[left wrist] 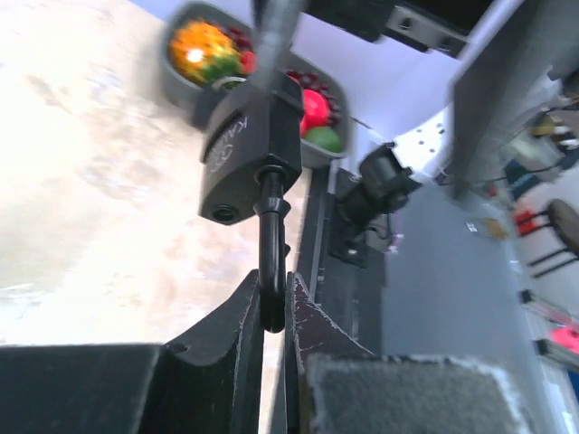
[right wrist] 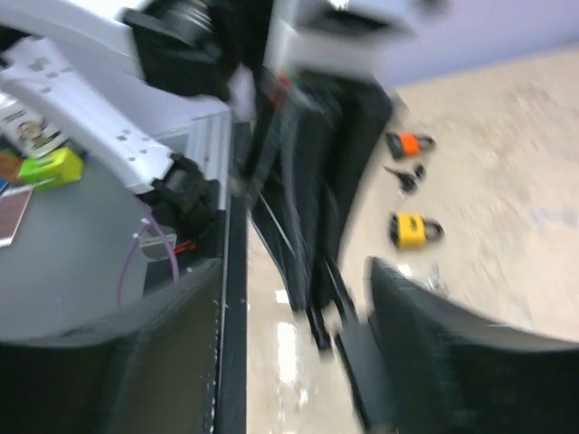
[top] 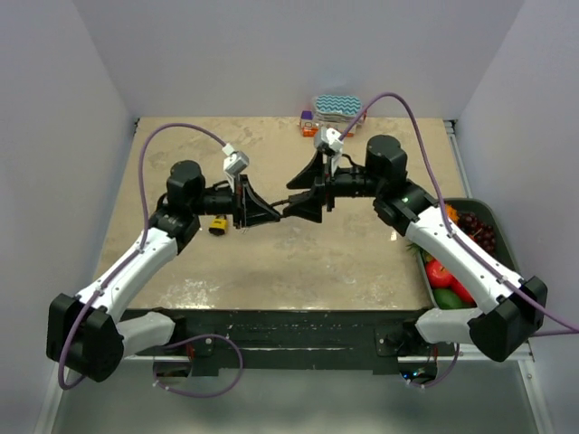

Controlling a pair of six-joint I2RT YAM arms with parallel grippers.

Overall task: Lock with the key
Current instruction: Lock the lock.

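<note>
The pale, mottled table [top: 271,271] is carrying the scene, and the two arms are reaching in over its middle, the left arm [top: 136,267] from the left and the right arm [top: 457,249] from the right, so that their tips are almost meeting. A dark green bin [top: 503,240] of fruit is sitting at the table's right edge, beside the right arm.

The left end effector [left wrist: 273,287] is pinching shut on the key [left wrist: 270,244], its two black fingers closing on the key's dark bow. The right end effector [right wrist: 294,271] is showing its fingers standing apart in its own wrist view. That view is badly smeared, so I cannot tell whether they are pressing on anything.

The padlock [left wrist: 249,145] is hanging in the air above the table, between the two end effectors and well clear of the surface. It is a black, rounded block that is tilting slightly, with raised lettering on its face and a small round hole near its lower corner. The key is sitting upright in its underside, with the shaft pushed into the lock body and the bow below. A blurred grey bar is crossing the padlock's top.

A smaller yellow padlock [top: 218,225] is lying on the table just beside the left end effector, with a small orange lock [right wrist: 407,145] lying beyond it in the right wrist view.
</note>
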